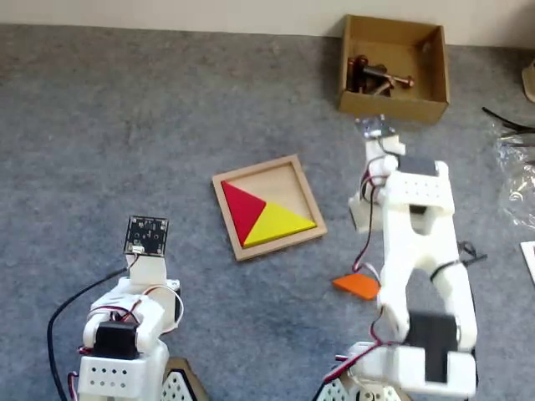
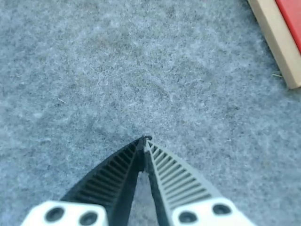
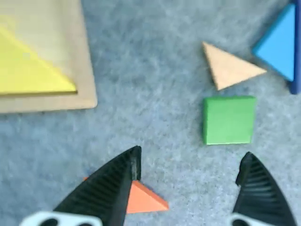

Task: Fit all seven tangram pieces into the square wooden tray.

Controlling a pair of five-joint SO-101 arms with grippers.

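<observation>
On the grey counter [image 1: 125, 100], taking the square wooden tray [image 1: 309, 194] as landmark: right of the tray, right fingers [image 3: 113, 183] spread wide and holding nothing, hovering above the loose pieces. Left of the tray and nearer the robot, left fingers [image 2: 164, 169] pressed shut on nothing, pointing at bare counter just off the tray's rim. Inside the tray, a red triangle [image 1: 238, 209] against the left wall and a yellow triangle [image 1: 280, 221] along the near wall, touching along one edge and filling about half the floor, with bare wood in the far half. Outside the tray to the right, apart from its rim: a blue triangle [image 3: 281, 44], a green square [image 3: 229, 119], a tan triangle [image 3: 229, 70], and closest to the right fingers an orange piece [image 1: 357, 286], partly hidden by one finger. Judging by that: two of seven placed, a third not yet in hand. Next, probably: lower over one loose piece, likely the orange or the green, close on its flat sides, lift over the rim, and turn it to suit the open half before setting down.
</observation>
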